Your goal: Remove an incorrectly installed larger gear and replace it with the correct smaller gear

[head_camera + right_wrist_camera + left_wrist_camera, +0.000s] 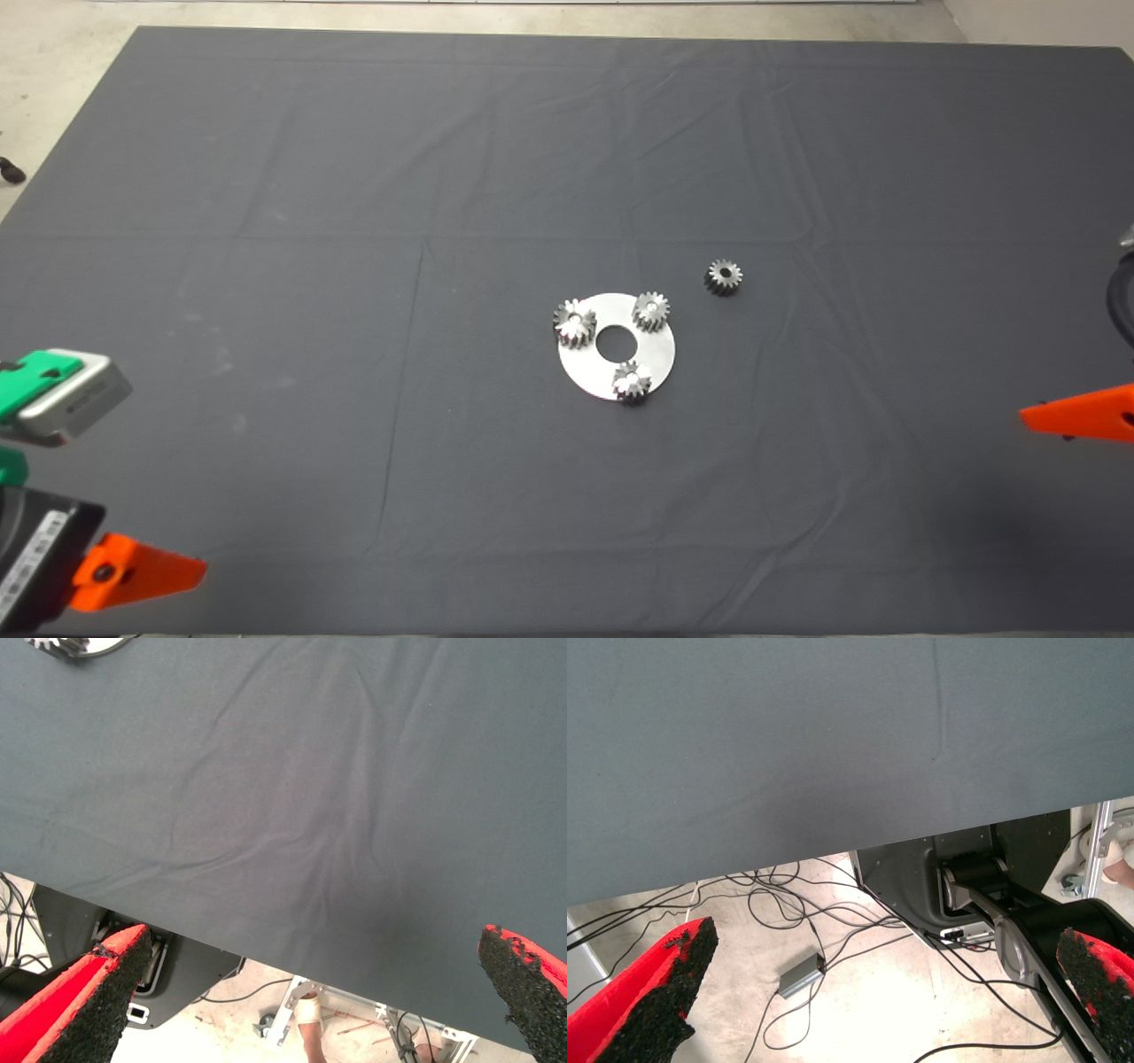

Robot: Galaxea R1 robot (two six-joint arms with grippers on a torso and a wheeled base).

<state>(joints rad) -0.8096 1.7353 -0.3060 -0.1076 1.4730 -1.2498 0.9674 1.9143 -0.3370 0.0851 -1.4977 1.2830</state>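
Observation:
A round silver plate with a centre hole lies mid-mat. Three gears sit on it. The one on the plate's left looks the widest and flared: the larger gear. Two smaller ones sit at the plate's far right and near edge. The smaller gear lies loose on the mat, right of the plate. My left gripper is open and empty at the lower left edge, one red finger showing. My right gripper is open and empty at the right edge, one finger showing.
The dark mat is creased. The right wrist view catches the plate's rim. Beyond the mat's near edge, the left wrist view shows cables, a small grey box and the robot's base on the floor.

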